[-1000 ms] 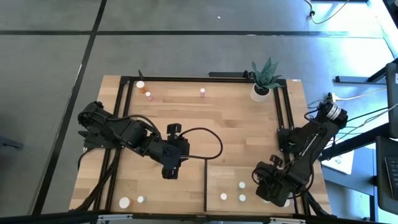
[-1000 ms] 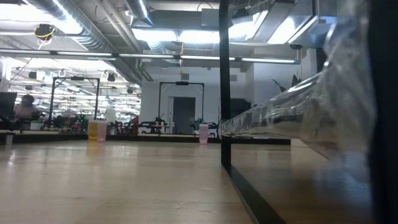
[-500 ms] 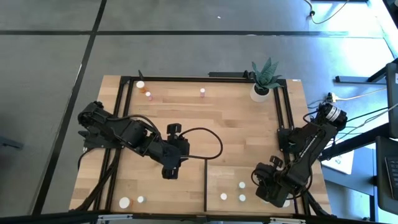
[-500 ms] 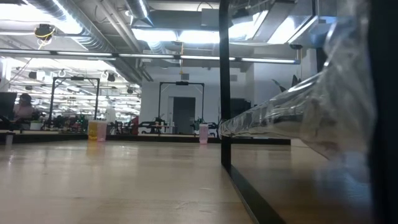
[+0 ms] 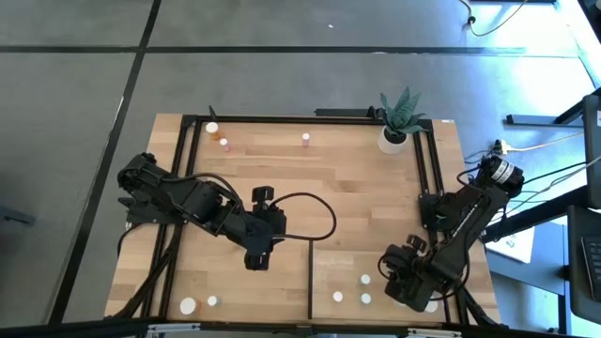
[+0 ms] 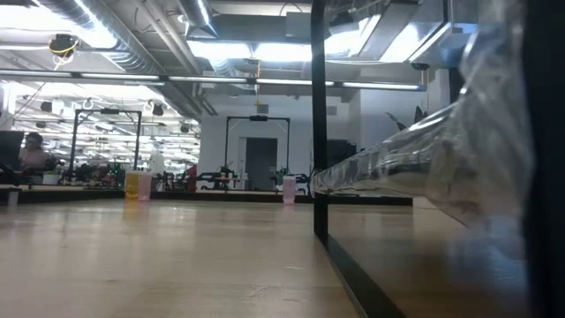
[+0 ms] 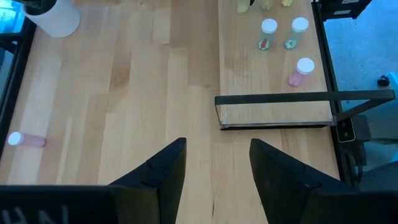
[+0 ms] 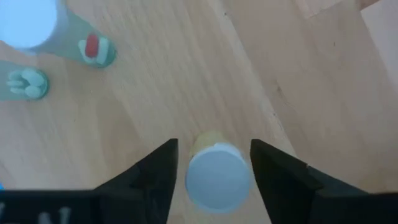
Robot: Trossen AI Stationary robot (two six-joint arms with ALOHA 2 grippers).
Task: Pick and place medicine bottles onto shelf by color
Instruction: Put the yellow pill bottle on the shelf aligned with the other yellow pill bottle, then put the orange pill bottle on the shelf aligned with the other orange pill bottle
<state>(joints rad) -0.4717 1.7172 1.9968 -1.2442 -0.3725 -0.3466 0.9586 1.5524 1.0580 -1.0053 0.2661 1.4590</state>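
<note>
From above, the left gripper [image 5: 255,259] hung over the middle of the table [image 5: 366,202], just beside the dark upright edge of the shelf [image 5: 324,268]; the right gripper [image 5: 402,286] sat low over the shelf's right side, its arm covering that part of the panel. Three white-capped bottles [image 5: 365,280] stood on the shelf near it; two more white bottles [image 5: 189,305] stood at the table's near left corner; a white-capped bottle [image 5: 212,128], an orange bottle [image 5: 223,144] and a pink bottle [image 5: 306,139] stood along the far edge, well apart from the potted plant [image 5: 398,120].

At table height, a yellow bottle [image 6: 131,185] and the pink bottle [image 6: 289,188] showed far across the wood; the shelf's dark edge [image 6: 319,124] rose in the middle; a blurred clear shape filled the right side, and neither gripper could be made out.

In the left wrist view, the left gripper's fingers [image 7: 160,177] stood apart with nothing between them, above bare wood; beyond them lay the shelf with three bottles [image 7: 302,70] on it, and a pink bottle [image 7: 25,139] stood upright.

In the right wrist view, the right gripper's fingers [image 8: 155,174] stood open on either side of a yellowish bottle with a white cap [image 8: 216,175], the pads close to it but whether touching I could not tell; a pale bottle [image 8: 28,25] stood near.
</note>
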